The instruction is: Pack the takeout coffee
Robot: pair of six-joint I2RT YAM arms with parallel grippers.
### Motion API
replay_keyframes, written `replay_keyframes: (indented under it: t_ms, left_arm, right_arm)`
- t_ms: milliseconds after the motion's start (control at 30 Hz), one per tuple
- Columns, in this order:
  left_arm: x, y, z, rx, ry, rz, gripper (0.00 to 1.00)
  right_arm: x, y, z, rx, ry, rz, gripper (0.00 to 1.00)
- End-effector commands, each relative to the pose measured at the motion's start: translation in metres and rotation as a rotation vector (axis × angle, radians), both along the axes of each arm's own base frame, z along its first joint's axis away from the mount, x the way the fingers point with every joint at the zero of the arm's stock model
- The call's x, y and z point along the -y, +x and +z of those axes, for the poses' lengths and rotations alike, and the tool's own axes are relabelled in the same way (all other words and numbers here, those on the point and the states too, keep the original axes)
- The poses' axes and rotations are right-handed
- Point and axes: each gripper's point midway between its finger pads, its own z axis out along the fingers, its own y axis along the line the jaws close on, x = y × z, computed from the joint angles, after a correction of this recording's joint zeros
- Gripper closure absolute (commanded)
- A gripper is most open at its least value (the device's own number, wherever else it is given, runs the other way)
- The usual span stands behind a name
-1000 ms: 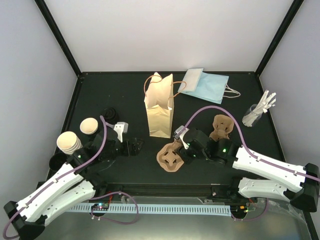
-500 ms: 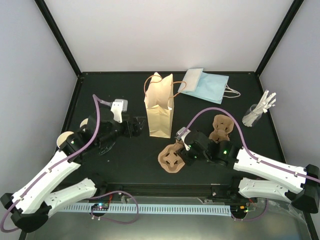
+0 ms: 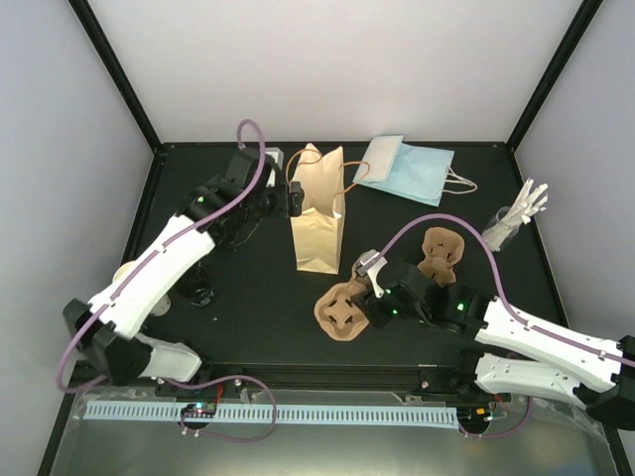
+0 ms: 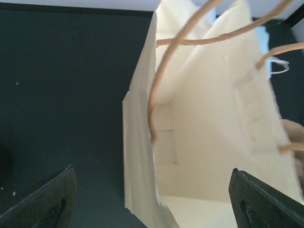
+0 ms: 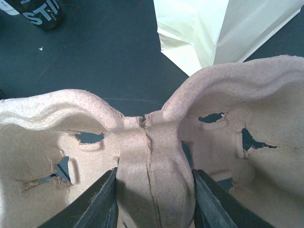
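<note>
Takeout coffee, the small cream-white paper cup with the round black lid, cannot be placed from these views. The left arm lies across much of the left side of the black table (image 3: 248,327).

Nearest the bases, the right gripper (image 5: 154,202) is clenched on a brown moulded-pulp cup carrier (image 3: 337,315), one finger on either side of its central ridge. The carrier lies just in front of the foot of the bag. The right wrist view also shows a dark cylindrical thing with white lettering (image 5: 42,12) further off on the table; what it is cannot be told. A second brown pulp carrier (image 3: 440,251) lies just behind the right arm.

In the middle stands an upright tan paper bag with twisted cord handles (image 3: 319,233), its mouth open. The left gripper (image 3: 293,196) hangs at the upper left edge of that mouth with its jaws spread wide, released. Its wrist camera looks down into the pale inside of the bag (image 4: 213,123), past one cord handle.

Further back, a light blue paper bag (image 3: 409,169) lies flat. Near the right edge stands a clear cup of white utensils (image 3: 511,223).
</note>
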Motion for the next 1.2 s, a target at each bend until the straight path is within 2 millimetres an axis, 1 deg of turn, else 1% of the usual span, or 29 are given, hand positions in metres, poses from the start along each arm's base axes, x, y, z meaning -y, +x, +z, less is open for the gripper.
replay_keyframes:
  t_ms: [0, 100, 167, 267, 300, 367, 600, 667, 833, 933, 1033, 1167]
  left_arm:
    - [-0.003, 0.017, -0.003, -0.035, 0.083, -0.014, 0.12]
    - [-0.004, 0.029, -0.012, -0.057, 0.126, -0.009, 0.17]
    - [-0.003, 0.033, -0.017, -0.071, 0.146, -0.014, 0.24]
    - [-0.002, 0.037, -0.024, -0.089, 0.176, -0.031, 0.37]
    - [-0.002, 0.037, -0.025, -0.094, 0.187, -0.035, 0.45]
    - [-0.003, 0.037, -0.025, -0.098, 0.199, -0.043, 0.56]
    - [-0.006, 0.03, -0.023, -0.097, 0.223, -0.082, 0.91]
    - [-0.008, 0.028, -0.021, -0.097, 0.233, -0.088, 0.98]
    - [-0.016, 0.02, -0.019, -0.086, 0.249, -0.11, 0.98]
    - [-0.016, 0.013, -0.015, -0.064, 0.252, -0.145, 0.98]
    - [-0.018, 0.007, -0.009, -0.039, 0.256, -0.169, 0.99]
    - [-0.023, -0.002, 0.001, -0.003, 0.266, -0.191, 0.99]
  right_arm:
    - [-0.001, 0.001, 0.013, 0.028, 0.043, -0.006, 0.57]
    - [0.001, 0.001, 0.017, 0.036, 0.049, -0.007, 0.57]
    - [0.003, 0.0, 0.021, 0.042, 0.054, -0.005, 0.57]
    - [0.006, -0.001, 0.03, 0.056, 0.067, -0.003, 0.57]
    - [0.007, -0.002, 0.034, 0.061, 0.075, -0.001, 0.57]
    - [0.008, -0.003, 0.042, 0.071, 0.092, 0.004, 0.57]
    - [0.012, -0.006, 0.081, 0.111, 0.167, 0.018, 0.57]
    - [0.014, -0.007, 0.092, 0.123, 0.184, 0.016, 0.57]
    - [0.016, -0.011, 0.116, 0.14, 0.235, 0.028, 0.57]
    - [0.016, -0.016, 0.132, 0.144, 0.278, 0.047, 0.57]
    - [0.018, -0.019, 0.149, 0.155, 0.318, 0.059, 0.57]
    - [0.022, -0.02, 0.165, 0.176, 0.345, 0.054, 0.57]
